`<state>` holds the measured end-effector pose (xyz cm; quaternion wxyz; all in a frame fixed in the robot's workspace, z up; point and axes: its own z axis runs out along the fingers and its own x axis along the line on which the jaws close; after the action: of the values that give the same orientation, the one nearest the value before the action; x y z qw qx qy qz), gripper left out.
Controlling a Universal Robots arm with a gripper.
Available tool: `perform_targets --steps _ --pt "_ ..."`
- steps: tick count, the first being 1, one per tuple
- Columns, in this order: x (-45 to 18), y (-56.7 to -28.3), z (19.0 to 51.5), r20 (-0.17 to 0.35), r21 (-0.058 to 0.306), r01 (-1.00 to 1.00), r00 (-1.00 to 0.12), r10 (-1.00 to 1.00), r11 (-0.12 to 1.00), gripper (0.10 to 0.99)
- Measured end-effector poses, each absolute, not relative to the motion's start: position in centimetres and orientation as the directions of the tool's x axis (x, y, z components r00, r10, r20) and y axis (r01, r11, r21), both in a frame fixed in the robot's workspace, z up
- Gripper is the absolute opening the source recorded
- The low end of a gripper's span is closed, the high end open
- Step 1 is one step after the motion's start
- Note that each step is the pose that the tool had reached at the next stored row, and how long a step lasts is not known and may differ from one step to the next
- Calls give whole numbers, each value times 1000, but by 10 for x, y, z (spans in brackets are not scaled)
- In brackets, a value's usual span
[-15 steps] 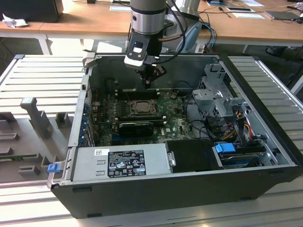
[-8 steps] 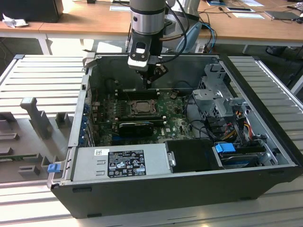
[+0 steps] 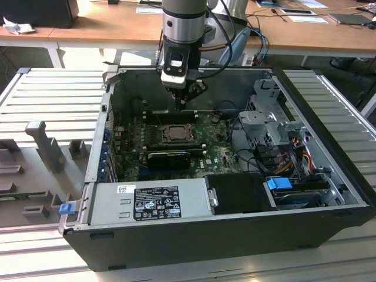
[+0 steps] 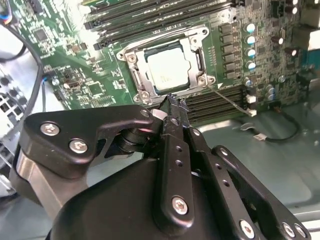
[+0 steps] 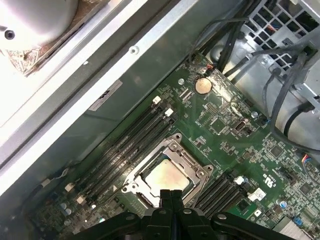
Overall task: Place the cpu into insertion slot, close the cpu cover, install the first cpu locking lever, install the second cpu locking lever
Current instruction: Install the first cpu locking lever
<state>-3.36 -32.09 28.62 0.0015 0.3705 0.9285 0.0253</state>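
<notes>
The black pincer (image 3: 181,106) was shut, its two thin fingers (image 5: 165,200) pressed together with nothing between them. It hung in the upper middle of the exterior view, just over the green board (image 3: 220,154) inside the dark metal case (image 3: 205,241). The cpu (image 4: 167,70), a flat, dull silver square, lay in the slot (image 4: 196,59). The cover (image 4: 165,43), a shiny metal frame with a square hole, lay flat around it. A thin wire lever (image 4: 232,101) stuck out beside the frame.
</notes>
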Motion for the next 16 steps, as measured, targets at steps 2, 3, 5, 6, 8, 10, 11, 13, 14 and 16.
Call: perform_targets --steps 2,3,5,6,8,10,11,13,14,16 --pt "-34 -321 286 16 48 659 -752 659 751 106" --pt "-34 -321 286 16 48 647 -762 647 761 106" --pt "-34 -321 286 16 48 622 -783 622 782 106" --pt "-34 -321 286 16 48 605 -796 606 794 106" --pt "-34 -321 286 16 48 595 -804 595 802 106" --pt "-34 -321 286 16 48 584 -811 584 810 106" --pt "-33 -321 286 16 48 581 -814 581 812 106" --pt "-31 -321 286 16 48 573 -819 573 818 106" --pt "-31 -321 286 16 48 565 -825 565 823 106" --pt "-31 -321 286 16 48 547 -837 547 836 106"
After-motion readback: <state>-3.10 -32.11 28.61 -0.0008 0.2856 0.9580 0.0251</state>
